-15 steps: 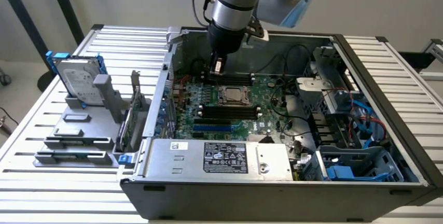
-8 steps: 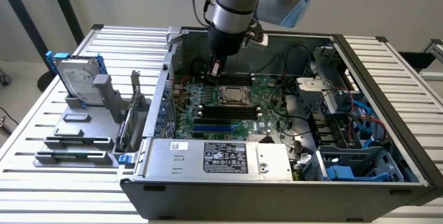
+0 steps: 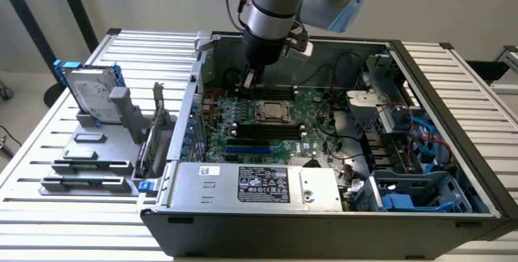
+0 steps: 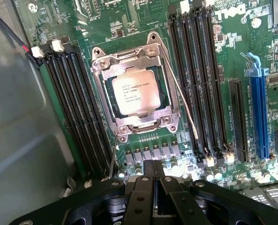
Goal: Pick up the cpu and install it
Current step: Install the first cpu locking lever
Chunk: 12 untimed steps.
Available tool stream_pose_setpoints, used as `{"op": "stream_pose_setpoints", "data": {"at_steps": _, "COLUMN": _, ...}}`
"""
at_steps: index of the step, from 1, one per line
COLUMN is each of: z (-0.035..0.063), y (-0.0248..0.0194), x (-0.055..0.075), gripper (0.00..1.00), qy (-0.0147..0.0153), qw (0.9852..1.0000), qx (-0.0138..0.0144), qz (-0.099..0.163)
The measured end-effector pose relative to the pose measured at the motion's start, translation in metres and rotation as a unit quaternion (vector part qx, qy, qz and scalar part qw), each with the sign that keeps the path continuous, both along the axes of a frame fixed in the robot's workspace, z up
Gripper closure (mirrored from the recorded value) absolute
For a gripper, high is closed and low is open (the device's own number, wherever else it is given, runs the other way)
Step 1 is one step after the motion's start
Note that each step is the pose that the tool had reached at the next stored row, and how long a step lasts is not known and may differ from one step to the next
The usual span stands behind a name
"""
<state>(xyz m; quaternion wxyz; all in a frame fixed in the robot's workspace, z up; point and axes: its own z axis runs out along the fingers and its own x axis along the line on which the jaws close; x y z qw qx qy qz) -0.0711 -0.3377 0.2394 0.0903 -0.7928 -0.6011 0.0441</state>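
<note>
- The small, flat, square cpu (image 4: 135, 92) with its shiny silver-grey metal top is lying face up in the socket on the board, seen in the exterior view near the middle of the open computer (image 3: 273, 111).
- A bright silver metal retention frame (image 4: 103, 63) is lying around the chip's edges, and a thin metal wire lever (image 4: 183, 101) is running along one side of it.
- Rows of long black memory slots (image 4: 78, 108) are flanking the socket on both sides, the second bank (image 4: 199, 79) sitting between the socket and a long blue plastic expansion slot (image 4: 258, 108).
- All of this is sitting on the green printed motherboard (image 4: 129, 18).
- The black metal gripper (image 4: 154, 185) is hanging above the board just beside the socket, apart from the cpu; in the exterior view it is pointing down over the rear part of the board (image 3: 250, 82).
- Its black fingers (image 4: 141, 197) are pressing together with no gap between them, and they are gripping nothing.
- The grey and silver robot arm (image 3: 271, 7) is reaching down into the dark grey open computer case (image 3: 324, 238).
- A silver rectangular power supply box (image 3: 259, 183) with a black label is sitting at the near edge of the case.
- On the exterior view's left, a silver rectangular hard drive (image 3: 91, 95) with blue side rails is standing upright in a grey plastic parts holder (image 3: 89, 153).
- The case and holder are resting on a slatted aluminium table (image 3: 48, 225).
</note>
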Motion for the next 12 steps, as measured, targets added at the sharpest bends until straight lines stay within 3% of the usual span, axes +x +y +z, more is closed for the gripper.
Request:
{"op": "stream_pose_setpoints", "data": {"at_steps": 2, "z": 0.0, "y": 0.0, "x": -0.0011, "gripper": 0.89, "qy": 0.0009, "qw": 0.9999, "qx": 0.0104, "qz": -0.004}}
{"op": "stream_pose_setpoints", "data": {"at_steps": 3, "z": 0.0, "y": 0.0, "x": -0.0015, "gripper": 0.89, "qy": 0.0013, "qw": 0.9999, "qx": 0.0133, "qz": -0.007}}
{"op": "stream_pose_setpoints", "data": {"at_steps": 7, "z": 0.0001, "y": 0.0, "x": -0.0023, "gripper": 0.89, "qy": 0.002, "qw": 0.9995, "qx": 0.0194, "qz": -0.023}}
{"op": "stream_pose_setpoints", "data": {"at_steps": 9, "z": 0.0001, "y": 0.0, "x": -0.0025, "gripper": 0.89, "qy": 0.0026, "qw": 0.9992, "qx": 0.0208, "qz": -0.033}}
{"op": "stream_pose_setpoints", "data": {"at_steps": 11, "z": 0.0, "y": 0.0, "x": -0.0029, "gripper": 0.89, "qy": 0.0043, "qw": 0.9989, "qx": 0.023, "qz": -0.041}}
{"op": "stream_pose_setpoints", "data": {"at_steps": 12, "z": 0.0001, "y": -0.0003, "x": -0.0032, "gripper": 0.89, "qy": 0.0065, "qw": 0.9987, "qx": 0.0251, "qz": -0.043}}
